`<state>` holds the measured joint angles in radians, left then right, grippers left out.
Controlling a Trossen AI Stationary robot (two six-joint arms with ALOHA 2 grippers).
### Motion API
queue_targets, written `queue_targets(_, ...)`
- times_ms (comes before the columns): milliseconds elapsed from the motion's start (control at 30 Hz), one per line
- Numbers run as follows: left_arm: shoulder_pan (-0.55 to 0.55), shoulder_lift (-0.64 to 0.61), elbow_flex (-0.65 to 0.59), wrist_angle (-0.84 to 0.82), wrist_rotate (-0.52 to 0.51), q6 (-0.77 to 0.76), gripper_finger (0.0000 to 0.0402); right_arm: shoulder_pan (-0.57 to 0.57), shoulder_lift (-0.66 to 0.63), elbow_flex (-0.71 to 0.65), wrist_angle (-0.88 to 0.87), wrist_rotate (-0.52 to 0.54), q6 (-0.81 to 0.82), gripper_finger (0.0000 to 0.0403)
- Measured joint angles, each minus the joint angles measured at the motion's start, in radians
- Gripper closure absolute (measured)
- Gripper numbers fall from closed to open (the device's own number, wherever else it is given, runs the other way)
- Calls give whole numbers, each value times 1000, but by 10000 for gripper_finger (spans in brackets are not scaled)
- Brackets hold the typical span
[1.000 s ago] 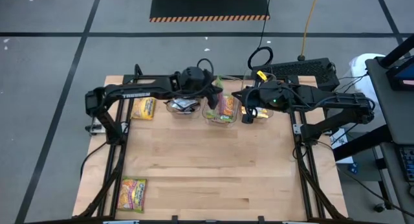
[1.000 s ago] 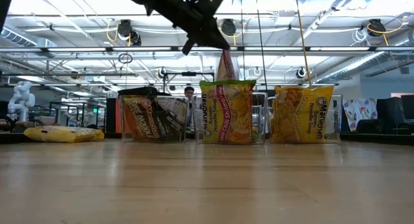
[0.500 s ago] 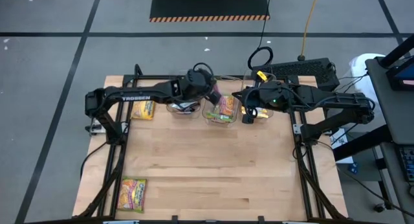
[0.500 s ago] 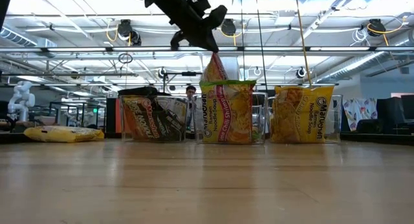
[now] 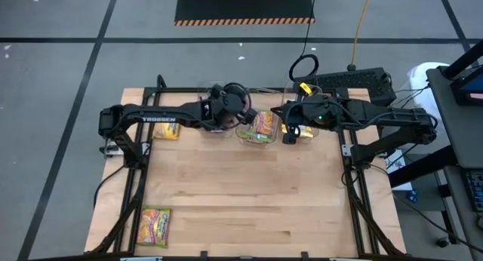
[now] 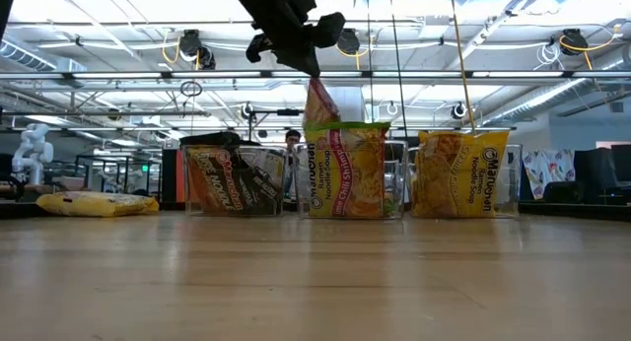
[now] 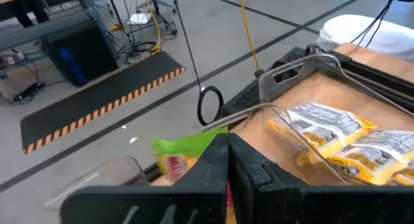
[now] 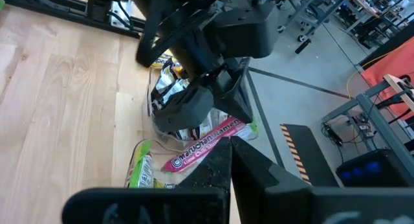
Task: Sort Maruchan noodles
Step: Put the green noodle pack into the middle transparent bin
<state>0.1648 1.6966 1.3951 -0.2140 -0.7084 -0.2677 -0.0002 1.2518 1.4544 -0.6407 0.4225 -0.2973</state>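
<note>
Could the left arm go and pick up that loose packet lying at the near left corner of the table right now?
Probably not yet: the left gripper is shut on a lime-green packet above the middle bin. The corner packet itself lies unobstructed.

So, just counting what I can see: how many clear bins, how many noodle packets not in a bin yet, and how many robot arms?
Clear bins: 3
Loose packets on the table: 2
Packet hanging from the left pincer: 1
Robot arms: 2
Total: 8
</note>
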Motion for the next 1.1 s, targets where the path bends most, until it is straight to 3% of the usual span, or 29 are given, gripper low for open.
queue_targets(500, -36, 106, 1, 7, 36, -48, 401, 0, 0, 0, 0, -3, -2, 403)
queue_targets(1100, -111, 119, -1, 12, 59, -139, 402, 0, 0, 0, 0, -4, -2, 403)
